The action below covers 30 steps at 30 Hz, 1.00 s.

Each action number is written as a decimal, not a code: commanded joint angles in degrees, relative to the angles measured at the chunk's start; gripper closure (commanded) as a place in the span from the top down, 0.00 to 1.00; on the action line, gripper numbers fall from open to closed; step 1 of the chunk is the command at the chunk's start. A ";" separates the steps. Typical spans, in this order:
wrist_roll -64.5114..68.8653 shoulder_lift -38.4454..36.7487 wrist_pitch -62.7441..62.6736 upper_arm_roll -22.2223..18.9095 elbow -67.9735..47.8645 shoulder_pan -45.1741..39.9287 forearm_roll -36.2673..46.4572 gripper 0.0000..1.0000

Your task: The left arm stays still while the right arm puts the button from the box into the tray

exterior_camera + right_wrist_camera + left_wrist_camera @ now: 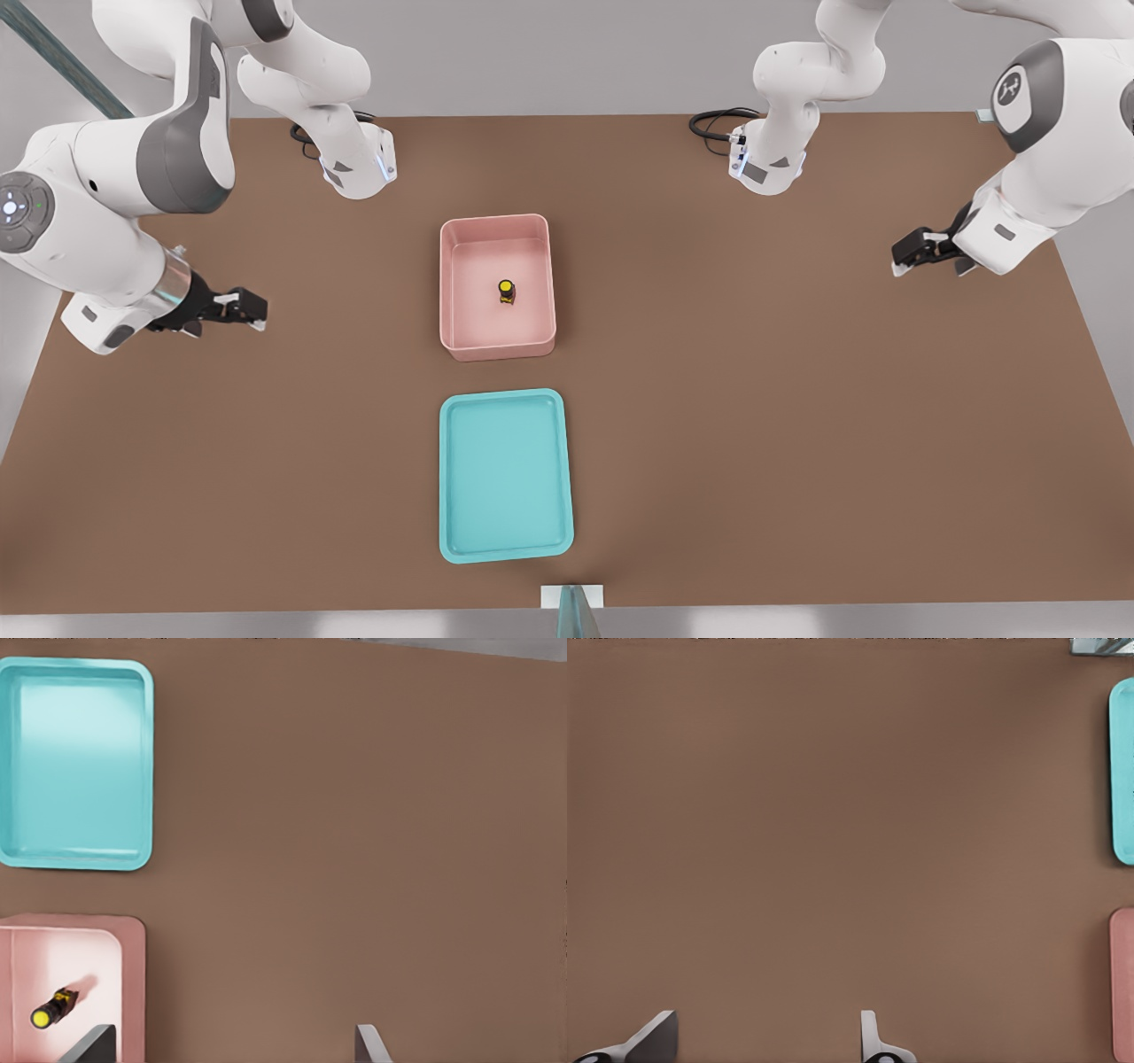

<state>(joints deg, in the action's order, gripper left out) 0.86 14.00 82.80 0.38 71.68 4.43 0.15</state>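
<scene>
While the button (506, 291) sits near the middle of the pink box's (496, 351) floor, the right arm's gripper (255, 310) hangs over the bare brown table (797, 399) at the front view's left. It is well apart from the box, and its fingers (370, 1045) are spread wide, holding nothing. The teal tray (505, 555) lies just on the near side of the box.

No words or numbers can be read anywhere. A small white emblem (1009, 89), too small to make out, sits on a grey joint cover at the front view's right. The gripper (258, 310), jaws apart, hangs over the counter (753, 399) at the front view's left.
</scene>
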 commanded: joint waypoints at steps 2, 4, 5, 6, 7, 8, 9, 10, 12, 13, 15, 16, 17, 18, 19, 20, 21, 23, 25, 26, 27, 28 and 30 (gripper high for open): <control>-2.88 0.42 2.28 0.85 -0.41 0.92 0.20 1.00; -28.54 0.94 3.07 11.84 -1.11 20.78 0.65 1.00; -23.97 2.09 5.63 13.68 -0.93 27.73 0.91 1.00; -39.06 2.26 5.45 14.03 0.12 31.76 0.73 1.00; -55.95 2.26 8.86 14.04 4.25 38.27 -3.66 1.00; -58.78 1.39 15.99 14.30 13.03 39.60 -4.19 1.00; -58.69 -0.37 20.39 14.82 21.47 39.60 -4.37 1.00; -58.69 -1.78 29.15 14.30 30.43 39.16 -6.30 1.00; -55.53 -2.92 46.75 8.50 44.41 38.90 -6.30 1.00; -55.17 -3.28 56.07 7.36 51.01 38.98 -6.21 1.00; -56.14 -3.19 61.42 5.34 54.70 38.98 -5.95 1.00; -57.80 -2.49 69.43 4.28 58.83 39.16 -5.33 1.00; -59.13 -1.96 70.22 4.37 59.01 39.42 -5.33 1.00; -62.29 -1.69 71.45 4.37 59.18 39.60 -5.42 1.00; -62.38 -0.64 77.51 4.37 62.43 39.25 -5.42 1.00; -62.64 -0.64 78.83 4.37 62.96 38.90 -5.42 1.00; -62.56 -0.46 81.03 4.37 63.75 38.81 -5.42 1.00; -61.68 0.41 82.09 4.37 63.93 38.46 -5.42 0.99; -61.68 1.56 84.55 4.37 64.46 38.28 -5.42 0.99; -61.59 2.00 84.90 4.37 64.46 38.02 -5.42 0.99; -60.10 2.61 85.34 4.28 64.46 37.75 -5.51 0.99; -59.22 2.70 85.34 4.28 64.98 37.58 -5.60 0.99; -56.58 2.53 85.25 4.28 66.48 37.49 -5.60 0.99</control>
<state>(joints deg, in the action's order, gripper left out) -44.83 16.57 162.55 4.66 137.71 41.96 -5.45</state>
